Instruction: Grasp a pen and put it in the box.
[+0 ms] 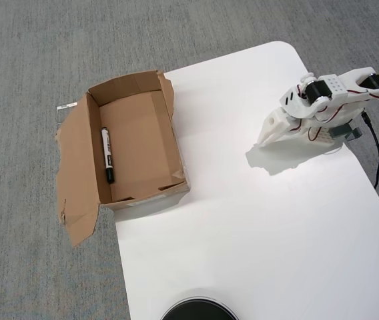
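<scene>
Your arm (323, 107) is white printed plastic with black servo motors, thin red wiring, and a black cable (374, 150).

In the overhead view, a wide bare stretch of the white table (256, 227) is left open between the box (166, 113) and the folded arm, so free passage is given there. The gripper (264, 139) is kept near the right edge, well apart from the box. The box is open from above; entry from the sides is blocked by its upright walls. Inside, the pen (107, 155) is laid along the left wall, and the rest of the floor is free. Ragged flaps (76, 173) are spread outward on the left. A dark round object (198, 310) is seen at the bottom edge of the table.
</scene>
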Motion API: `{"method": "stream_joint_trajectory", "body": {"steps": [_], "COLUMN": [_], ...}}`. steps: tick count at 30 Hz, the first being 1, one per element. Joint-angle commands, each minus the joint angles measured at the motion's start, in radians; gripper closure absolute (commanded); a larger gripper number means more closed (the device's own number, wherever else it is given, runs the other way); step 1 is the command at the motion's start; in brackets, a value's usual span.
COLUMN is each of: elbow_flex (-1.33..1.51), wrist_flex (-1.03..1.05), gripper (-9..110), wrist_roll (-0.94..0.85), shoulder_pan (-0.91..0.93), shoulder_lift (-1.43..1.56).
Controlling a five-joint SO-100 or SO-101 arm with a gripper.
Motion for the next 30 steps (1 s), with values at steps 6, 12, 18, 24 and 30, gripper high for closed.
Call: {"method": "stream_joint_trajectory", "body": {"steps": [6, 12, 18, 24, 30], "elbow_flex": [0.031, 0.033, 0.033, 0.033, 0.033], "wrist_flex": [0.002, 0.002, 0.018, 0.018, 0.005], "gripper": [94, 94, 94, 94, 100], "wrist_roll": [0.002, 0.002, 0.01, 0.01, 0.01], "shoulder_pan": [-0.001, -0.001, -0.008, -0.01, 0.001], "shoulder_lift": [0.06, 0.06, 0.06, 0.06, 0.06]}}
